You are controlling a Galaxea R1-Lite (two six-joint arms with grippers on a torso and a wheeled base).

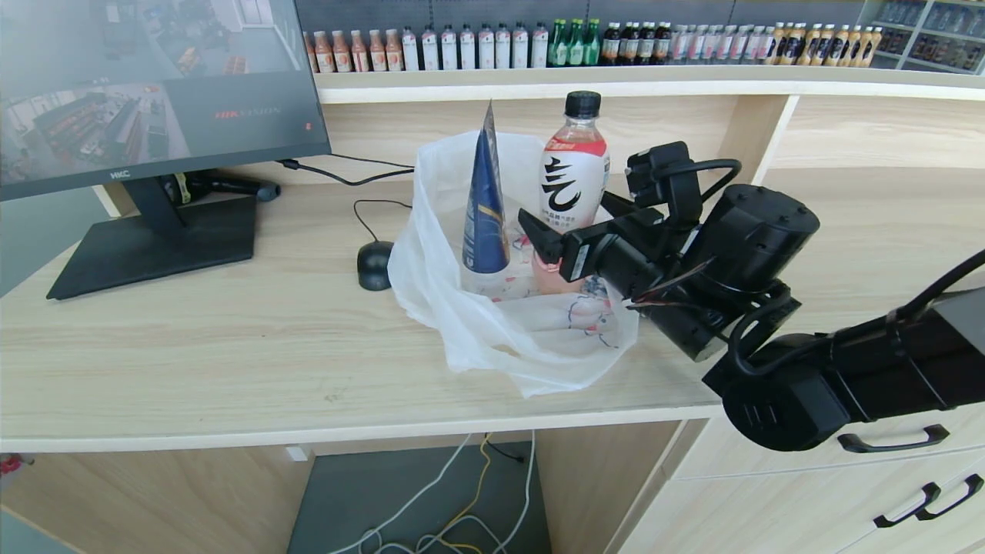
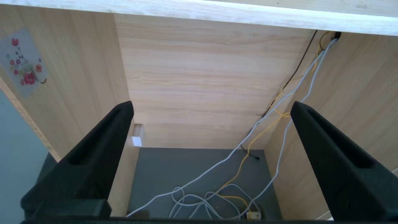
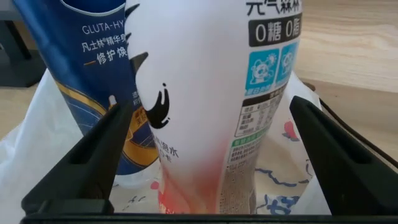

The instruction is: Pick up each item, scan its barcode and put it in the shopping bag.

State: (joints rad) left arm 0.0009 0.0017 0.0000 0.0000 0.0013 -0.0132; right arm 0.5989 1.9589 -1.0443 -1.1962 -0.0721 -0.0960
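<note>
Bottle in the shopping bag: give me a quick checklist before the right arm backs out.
1. Bottle upright inside the bag: ok.
2. Right gripper open around the bottle: ok.
3. Fingers clear of the bottle's sides: cannot tell.
4. Blue tube standing upright beside the bottle: ok.
5. Bag plastic free of the gripper: cannot tell.
6. Left gripper open and empty, below the counter: ok.
</note>
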